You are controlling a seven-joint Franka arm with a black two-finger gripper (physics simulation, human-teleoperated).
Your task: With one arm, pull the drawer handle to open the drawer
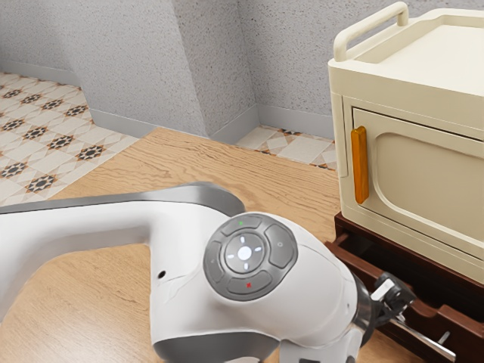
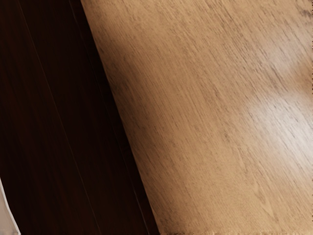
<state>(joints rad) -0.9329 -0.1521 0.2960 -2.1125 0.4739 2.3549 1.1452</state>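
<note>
Draw partly open drawer [image 1: 363, 265] straight out by handle [image 1: 422, 339], slow, without twist; cannot tell gripper apart or clamped

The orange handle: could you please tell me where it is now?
The orange handle stands upright at the exterior view's right, on the door of the cream cabinet, above the dark drawer.

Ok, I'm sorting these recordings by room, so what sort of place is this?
Probably a simulated home interior: star-patterned floor tiles, speckled grey walls with skirting, and a wooden table.
</note>
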